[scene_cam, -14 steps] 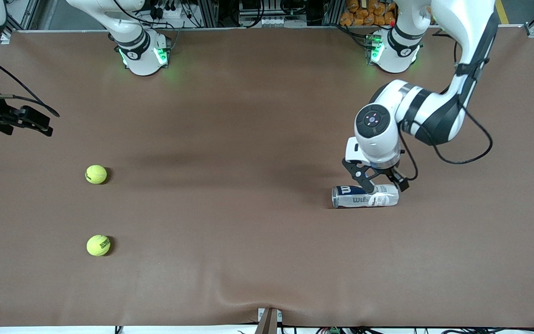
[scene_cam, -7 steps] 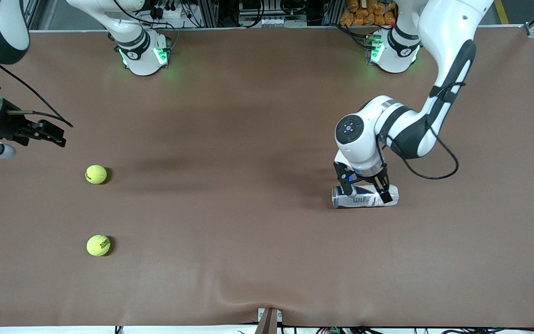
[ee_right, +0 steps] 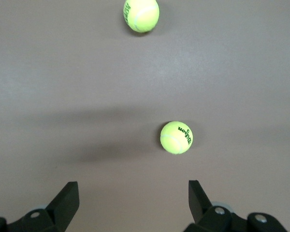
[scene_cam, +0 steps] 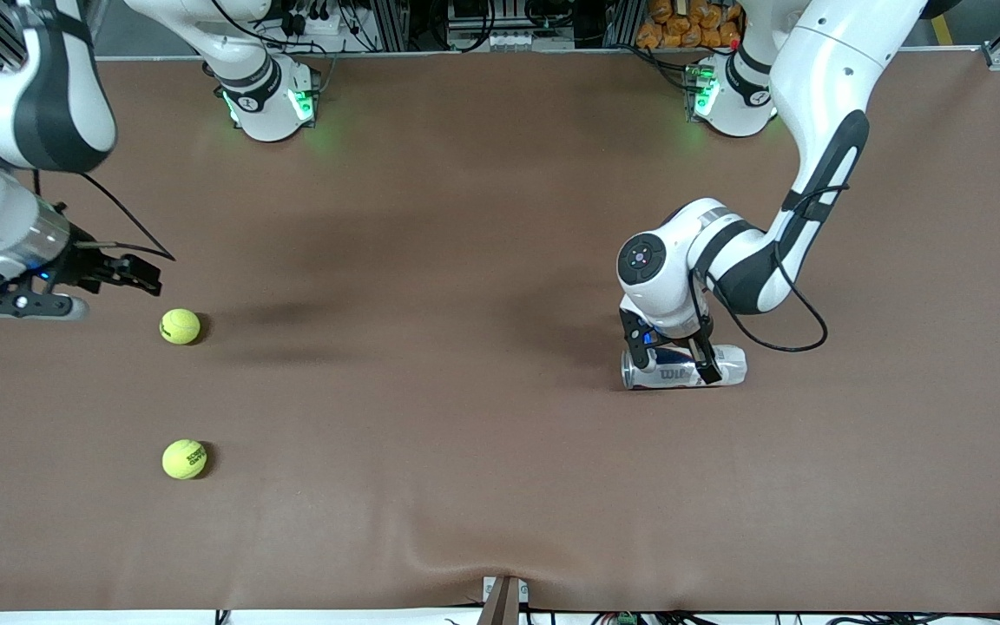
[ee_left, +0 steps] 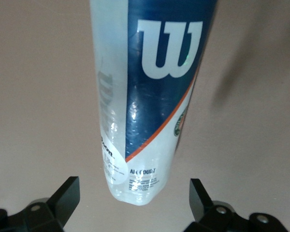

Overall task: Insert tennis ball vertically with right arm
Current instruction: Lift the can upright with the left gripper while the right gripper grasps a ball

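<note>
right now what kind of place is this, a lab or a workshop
Most likely a robotics lab: two white arms bolted along one edge of a brown-covered table, aluminium framing and cable bundles at that same edge, and only test props laid out, two tennis balls and a ball can.

table cover (scene_cam: 483, 486): brown, matt, cloth-like, slightly wrinkled | tennis balls (scene_cam: 180, 326): yellow, fuzzy felt | ball can (scene_cam: 730, 365): clear glossy plastic, shiny printed label, metal-looking rim | arms (scene_cam: 821, 52): smooth glossy white shells, matt black parts
</note>
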Robot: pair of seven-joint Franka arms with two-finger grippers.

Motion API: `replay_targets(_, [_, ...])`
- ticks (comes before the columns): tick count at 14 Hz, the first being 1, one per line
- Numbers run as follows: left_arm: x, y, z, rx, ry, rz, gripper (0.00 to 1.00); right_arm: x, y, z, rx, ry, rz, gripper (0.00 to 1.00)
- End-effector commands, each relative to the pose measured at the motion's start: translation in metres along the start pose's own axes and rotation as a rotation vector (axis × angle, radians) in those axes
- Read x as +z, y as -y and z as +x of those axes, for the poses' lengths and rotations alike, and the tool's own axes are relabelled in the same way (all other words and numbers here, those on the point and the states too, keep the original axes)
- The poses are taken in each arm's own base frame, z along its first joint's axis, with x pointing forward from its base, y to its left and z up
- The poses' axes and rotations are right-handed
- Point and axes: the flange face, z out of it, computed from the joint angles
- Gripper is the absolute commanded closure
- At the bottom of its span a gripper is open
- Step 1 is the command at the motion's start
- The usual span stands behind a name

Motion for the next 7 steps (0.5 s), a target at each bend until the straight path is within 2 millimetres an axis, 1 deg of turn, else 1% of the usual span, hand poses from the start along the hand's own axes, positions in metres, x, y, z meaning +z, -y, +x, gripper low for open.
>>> replay_targets(1, [0.008,0.0,0.01,0.052,0.014,0.041,0.0,0.053,-0.021,0.003,0.015,-0.003,0.017,0.0])
replay_targets(4, [0.015,-0.001,0.016,0.04,0.006,0.037,0.0,0.102,-0.07,0.01,-0.035,-0.011,0.023,0.0])
replay_targets(5, [0.015,-0.003,0.018,0.038,0.007,0.035,0.0,0.115,-0.079,0.012,-0.052,-0.014,0.025,0.0])
replay_targets(7, [0.018,-0.006,0.021,0.041,0.007,0.032,0.0,0.138,-0.085,0.013,-0.092,0.008,0.033,0.0])
